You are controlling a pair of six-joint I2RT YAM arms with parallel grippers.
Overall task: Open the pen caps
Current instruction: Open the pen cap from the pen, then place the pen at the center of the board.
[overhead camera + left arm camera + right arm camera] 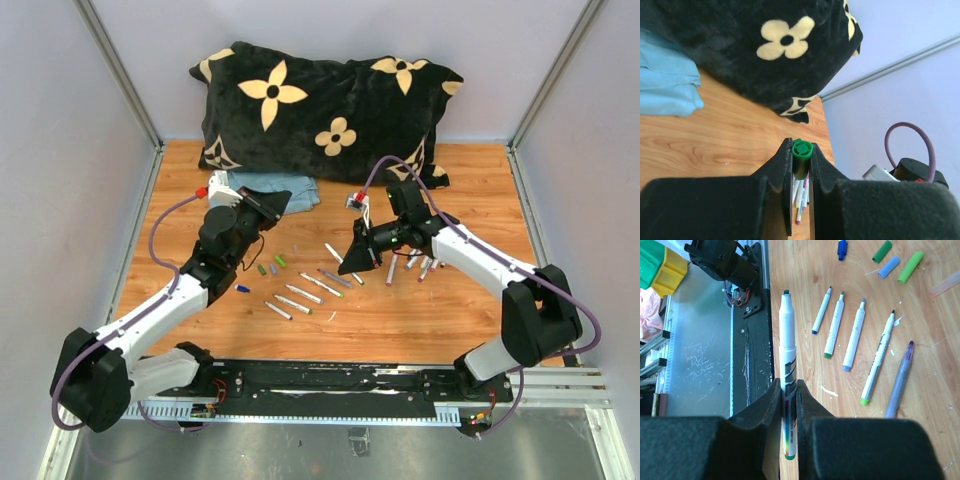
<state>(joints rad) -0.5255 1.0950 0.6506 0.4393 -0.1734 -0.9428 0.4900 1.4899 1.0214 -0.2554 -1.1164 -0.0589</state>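
Top external view: several bare-tipped pens (300, 295) and loose pen caps (268, 266) are seen lying on the surface (420, 320), while a cluster of seemingly capped pens (412, 266) beside the right arm is judged left to do. A green cap (802, 150) is clamped tight in the left end effector (801, 156), raised clear of the surface, and the right end effector (788, 386), angled low over the middle, is closed on an uncapped pen (786, 335)
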